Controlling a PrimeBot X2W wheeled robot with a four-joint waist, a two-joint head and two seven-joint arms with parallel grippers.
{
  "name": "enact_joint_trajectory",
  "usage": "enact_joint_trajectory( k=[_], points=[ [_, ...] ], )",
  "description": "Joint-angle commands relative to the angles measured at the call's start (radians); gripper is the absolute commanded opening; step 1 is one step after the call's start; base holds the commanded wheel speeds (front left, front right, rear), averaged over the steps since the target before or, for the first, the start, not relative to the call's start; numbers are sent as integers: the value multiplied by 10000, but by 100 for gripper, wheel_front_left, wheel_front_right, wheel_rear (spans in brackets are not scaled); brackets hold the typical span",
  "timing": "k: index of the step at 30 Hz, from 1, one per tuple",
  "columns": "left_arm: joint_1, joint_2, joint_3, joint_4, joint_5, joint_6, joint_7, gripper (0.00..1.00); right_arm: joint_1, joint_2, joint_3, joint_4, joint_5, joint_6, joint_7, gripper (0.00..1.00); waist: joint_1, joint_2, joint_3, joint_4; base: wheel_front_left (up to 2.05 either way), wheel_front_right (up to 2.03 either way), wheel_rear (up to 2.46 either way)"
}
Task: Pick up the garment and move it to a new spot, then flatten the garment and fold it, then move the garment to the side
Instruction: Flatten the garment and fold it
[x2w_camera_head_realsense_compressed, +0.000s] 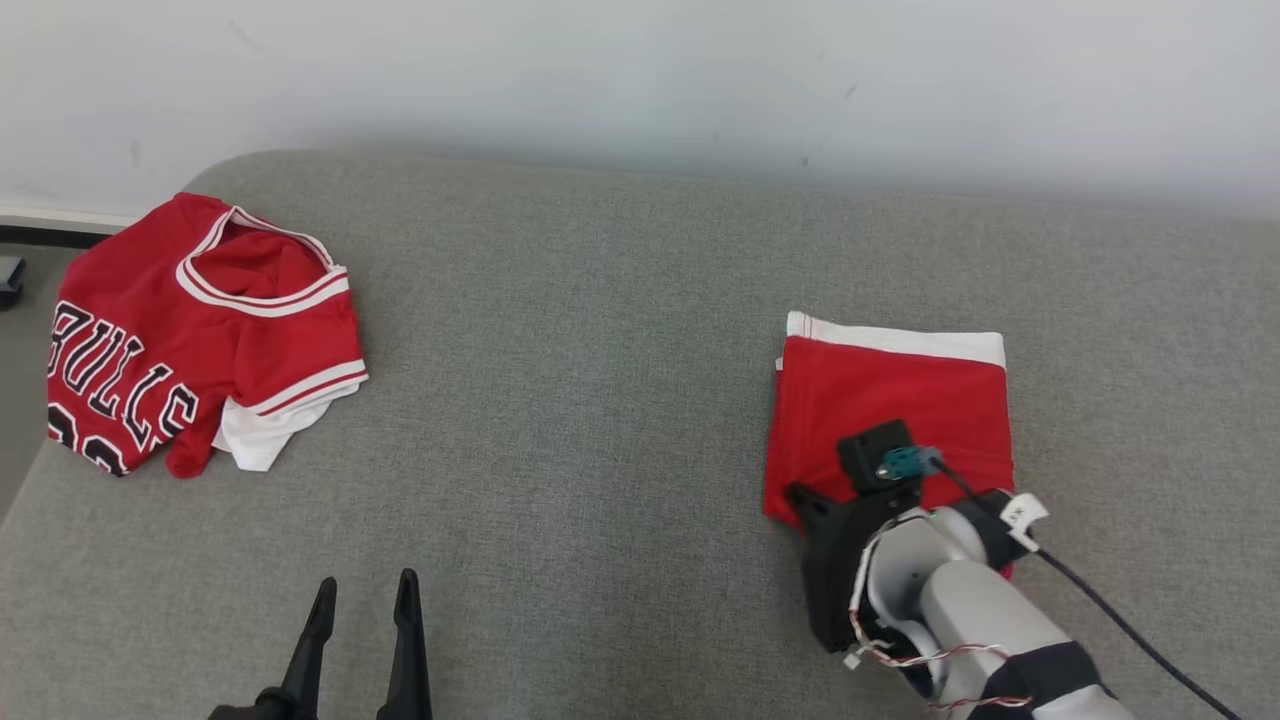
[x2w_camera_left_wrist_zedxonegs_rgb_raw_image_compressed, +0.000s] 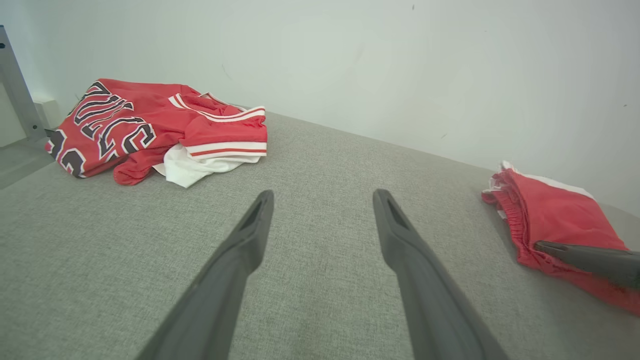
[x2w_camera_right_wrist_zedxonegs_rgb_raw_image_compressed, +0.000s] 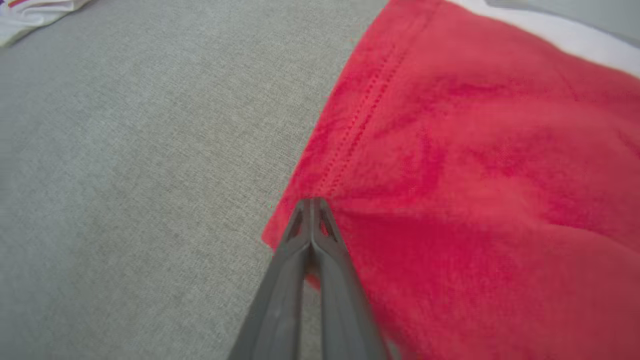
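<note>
Right gripper (x2w_camera_right_wrist_zedxonegs_rgb_raw_image_compressed: 311, 202) is pinching one corner of the folded shorts (x2w_camera_head_realsense_compressed: 890, 390); left gripper (x2w_camera_head_realsense_compressed: 366, 582) is idling open. A single-corner drag is probably risking the layers unfolding.

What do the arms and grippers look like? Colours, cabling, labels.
Left gripper and right gripper each have two long, dark grey, tapered fingers. Right forearm is pale grey, with black wrist housing, teal connector, black cable, white tag, red-and-white twisted wires.

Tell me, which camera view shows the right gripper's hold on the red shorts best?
The right wrist view: the right gripper is shut on the red shorts' corner, tips together. In the head view the wrist covers most of it; the left wrist view shows one finger over the shorts.
</note>
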Motion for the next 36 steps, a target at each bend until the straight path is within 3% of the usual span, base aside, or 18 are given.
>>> enact_joint_trajectory(
  k=[1, 12, 13, 14, 15, 16, 24, 36],
  points=[
    [-103, -12, 19, 12, -71, -5, -31, 100, -65, 47, 138, 21, 112, -21, 34, 0, 1, 0, 6, 5, 0, 0, 0],
    [-34, -11, 146, -16, -140, 67, -31, 100, -251, 168, 1622, -355, 1180, -21, -369, 0, 1, 0, -71, -168, 0, 0, 0],
    [-17, -13, 153, -22, -137, 92, -31, 100, -246, 146, 1650, -500, 1295, -21, -504, 9, 1, 0, -102, -220, 0, 0, 0],
    [16, -13, 169, -33, -134, 109, -31, 100, -211, 118, 1661, -663, 1430, -21, -639, 33, 1, 0, -144, -278, 0, 0, 0],
    [48, -13, 170, -40, -119, 128, -31, 100, -121, 89, 1562, -820, 1604, -21, -813, 85, 1, 0, -191, -327, 0, 0, 0],
    [78, -11, 190, -48, -98, 148, -31, 100, -19, 26, 1440, -966, 1717, -21, -987, 100, 1, 0, -249, -385, 0, 0, 0],
    [211, -11, 387, -280, 51, 265, -31, 100, 1339, -381, -250, -2183, 2225, -21, -2557, 100, 1, 0, -607, -946, 0, 0, 0],
    [206, -11, 893, 3, 194, 282, -31, 100, 2909, -794, -2398, -3037, 1330, -21, -4526, 100, 1, 0, -1122, -1825, 0, 0, 0]
  ],
)
